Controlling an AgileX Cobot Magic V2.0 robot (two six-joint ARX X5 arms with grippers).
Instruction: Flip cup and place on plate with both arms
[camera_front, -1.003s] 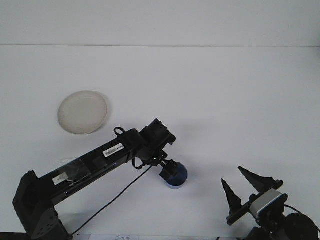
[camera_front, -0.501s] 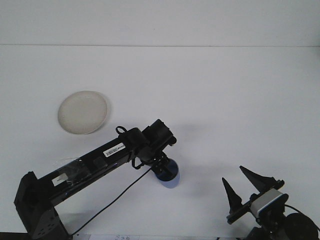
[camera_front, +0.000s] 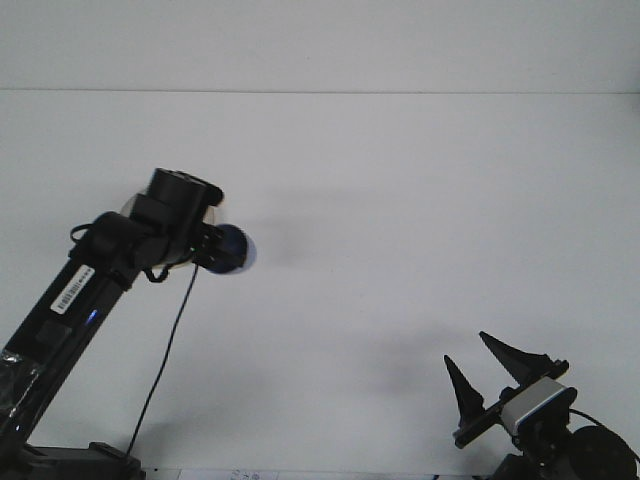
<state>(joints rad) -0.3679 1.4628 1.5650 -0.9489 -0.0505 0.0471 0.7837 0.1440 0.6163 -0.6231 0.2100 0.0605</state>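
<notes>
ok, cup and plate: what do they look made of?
Cup: dark blue and smooth with a paler sheen on one side, probably plastic, possibly glazed ceramic. Plate: mostly hidden behind the left gripper; the sliver that shows is off-white and matte, material unclear.

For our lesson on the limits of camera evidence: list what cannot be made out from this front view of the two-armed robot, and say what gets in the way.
- Plate: almost wholly hidden behind the left arm's wrist; only a sliver shows.
- Left gripper: its fingers only partly show, dark against the blue cup.
- Cup: whether upright or upside down is unclear; small and partly covered.
- Right gripper: its arm is cut off by the bottom edge.
</notes>
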